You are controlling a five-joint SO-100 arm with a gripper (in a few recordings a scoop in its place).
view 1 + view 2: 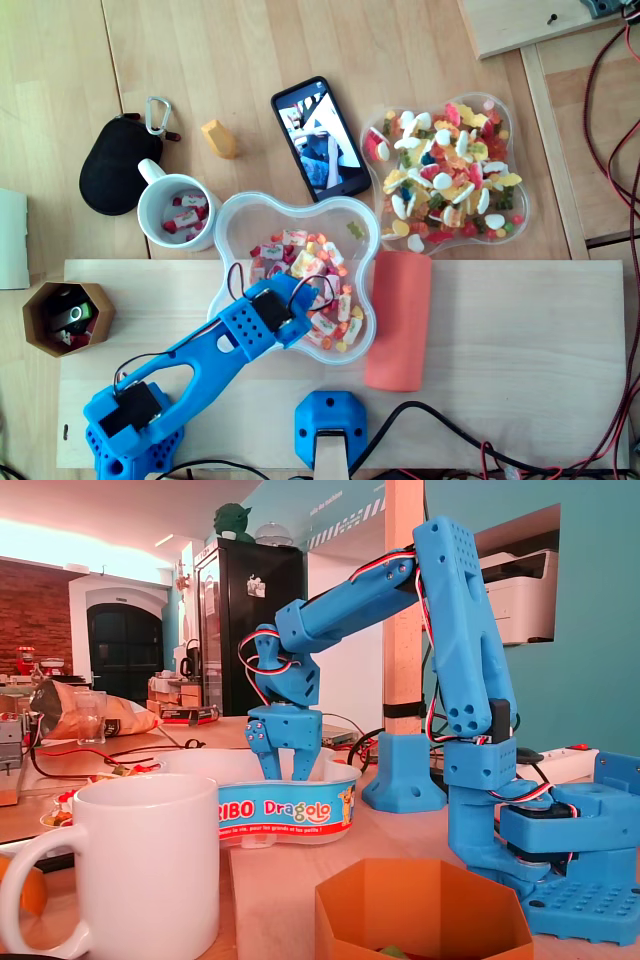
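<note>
Resting inside candy tub (pixel 290 816), hand (pixel 286 771) among sweets (pixel 300 256)

I saw the clear, clover-shaped candy tub (pixel 240 220) standing upright and lidless, just right of the white mug (pixel 141 213). Mixed red, white and yellow sweets (pixel 300 265) lay loose inside it.

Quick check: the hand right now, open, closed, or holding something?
Hand: closed, dipped into the candy tub. The tub's rim hides whether a sweet sits between its tips, so that cannot be told.
</note>
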